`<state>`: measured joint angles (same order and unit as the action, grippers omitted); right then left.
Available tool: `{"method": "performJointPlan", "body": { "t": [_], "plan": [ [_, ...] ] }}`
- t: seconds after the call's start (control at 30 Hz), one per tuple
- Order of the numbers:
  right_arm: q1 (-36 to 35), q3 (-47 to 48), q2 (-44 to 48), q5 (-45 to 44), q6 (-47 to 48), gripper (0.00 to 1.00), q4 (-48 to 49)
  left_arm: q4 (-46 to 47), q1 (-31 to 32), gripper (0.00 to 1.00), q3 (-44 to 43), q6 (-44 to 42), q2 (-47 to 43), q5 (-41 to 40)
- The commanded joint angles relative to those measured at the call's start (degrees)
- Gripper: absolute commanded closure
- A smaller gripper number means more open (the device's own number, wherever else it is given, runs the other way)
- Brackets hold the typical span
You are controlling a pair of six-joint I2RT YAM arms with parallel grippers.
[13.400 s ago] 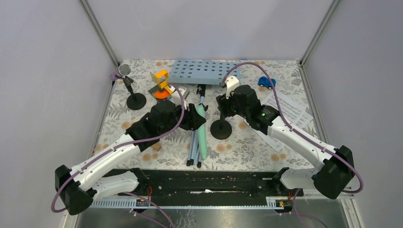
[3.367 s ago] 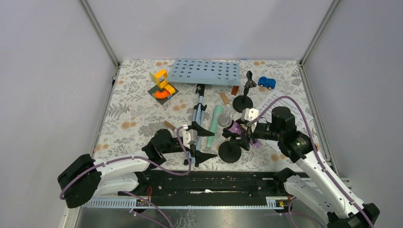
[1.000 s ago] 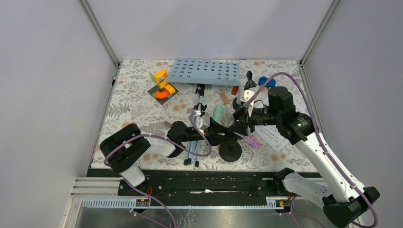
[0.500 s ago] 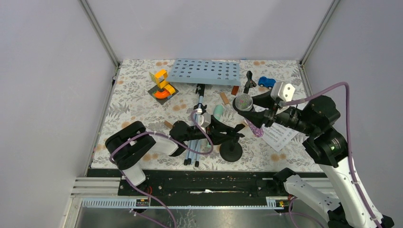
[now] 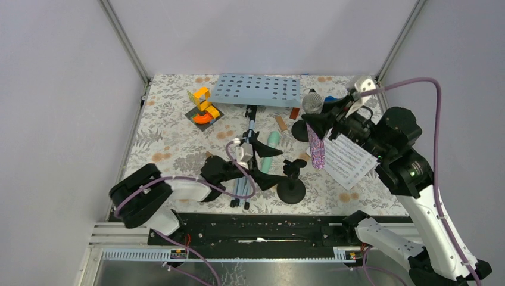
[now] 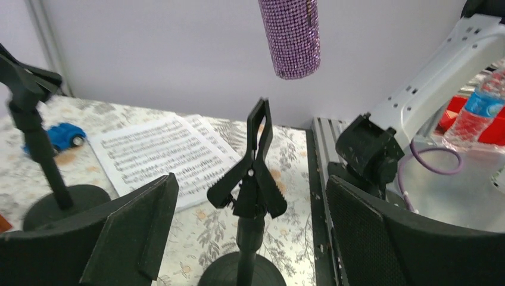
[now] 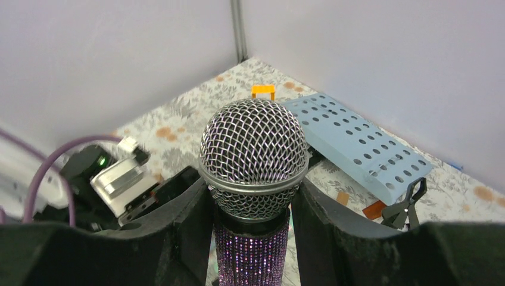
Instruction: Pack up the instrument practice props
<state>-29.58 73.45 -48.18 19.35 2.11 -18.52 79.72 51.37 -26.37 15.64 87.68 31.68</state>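
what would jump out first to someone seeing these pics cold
The purple glitter microphone hangs handle-down above the table's right side, clamped just under its mesh head by the right gripper. Lower down, the left gripper stands wide open, facing a black mic holder upright near the front edge.

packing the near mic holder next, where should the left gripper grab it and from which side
Grip the near mic holder by its thin upright stem, between clip and round base. Come level from the left, where the open left gripper faces it; the clip is splayed, the base flat and wide.
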Motion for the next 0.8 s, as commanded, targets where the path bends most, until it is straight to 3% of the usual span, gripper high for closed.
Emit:
{"method": "performJointPlan", "body": {
  "t": [0.0,0.13,0.27,0.4,0.6,0.77],
  "plan": [
    [-0.2,7.9,-2.4,-8.5,-12.9,0.88,4.3,-4.7,-0.3,0.01,2.8,-1.7,-9.7,-6.7],
    [-0.4,8.8,-6.9,-10.6,-21.9,1.0,3.7,-17.1,-0.2,0.01,6.9,1.7,-22.3,-19.0],
    [-1.6,6.6,-10.8,-15.0,-29.0,1.0,5.5,-44.8,-0.2,0.01,4.6,7.8,-38.6,-37.2],
    [-10.6,7.2,-16.9,-25.2,-31.0,1.0,6.2,-72.5,-0.2,0.01,-1.6,14.3,-49.3,-52.2],
    [-17.7,13.6,-30.0,-38.1,-36.0,1.0,0.8,-96.6,-0.3,0.01,-10.9,16.1,-57.5,-62.8],
    [-19.4,19.6,-40.8,-45.4,-41.0,1.0,-8.6,-107.5,-0.3,0.01,-16.8,16.7,-61.6,-67.5]
  ]
}}
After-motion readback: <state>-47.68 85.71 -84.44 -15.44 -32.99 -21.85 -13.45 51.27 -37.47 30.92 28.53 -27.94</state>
